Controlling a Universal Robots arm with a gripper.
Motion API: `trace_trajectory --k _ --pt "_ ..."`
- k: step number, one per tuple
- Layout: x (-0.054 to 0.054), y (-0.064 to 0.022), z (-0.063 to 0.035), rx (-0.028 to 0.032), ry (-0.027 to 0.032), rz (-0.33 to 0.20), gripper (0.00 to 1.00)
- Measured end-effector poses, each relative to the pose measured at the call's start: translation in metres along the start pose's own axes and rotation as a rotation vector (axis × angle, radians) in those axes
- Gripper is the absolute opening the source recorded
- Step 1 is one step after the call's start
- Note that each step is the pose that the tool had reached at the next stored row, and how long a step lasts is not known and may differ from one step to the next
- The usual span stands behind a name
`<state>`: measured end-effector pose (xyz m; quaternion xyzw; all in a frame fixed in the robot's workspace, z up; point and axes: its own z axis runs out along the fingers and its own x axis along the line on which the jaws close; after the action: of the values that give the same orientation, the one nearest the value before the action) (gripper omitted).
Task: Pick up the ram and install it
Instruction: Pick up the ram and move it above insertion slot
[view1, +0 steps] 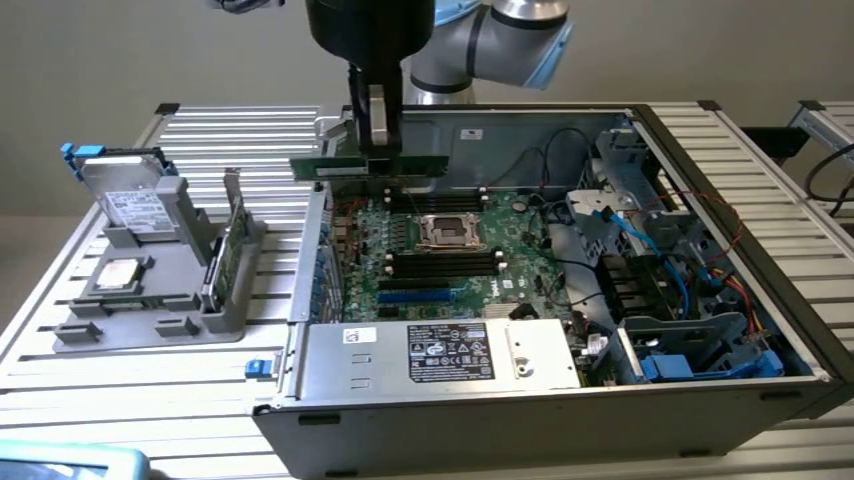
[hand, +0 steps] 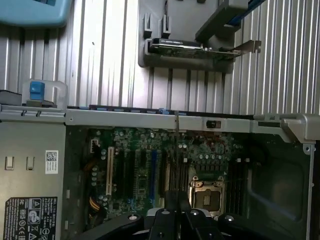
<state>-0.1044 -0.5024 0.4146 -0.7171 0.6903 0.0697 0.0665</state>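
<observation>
Black claw pinches the long thin green ram stick mid-length by its top edge; it looks light, stiff, fragile.

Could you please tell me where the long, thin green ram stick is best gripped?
Grip the long green ram stick mid-length on its upper edge, from above, as the black gripper does. It is thin and flat, so pinch its faces; a centred grip likely keeps it level, lower edge free.
</observation>
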Motion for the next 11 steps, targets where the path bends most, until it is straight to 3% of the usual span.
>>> trace_trajectory --k 11 --pt "0.003 -0.0291 0.0176 0.0058 0.0000 0.029 0.13"
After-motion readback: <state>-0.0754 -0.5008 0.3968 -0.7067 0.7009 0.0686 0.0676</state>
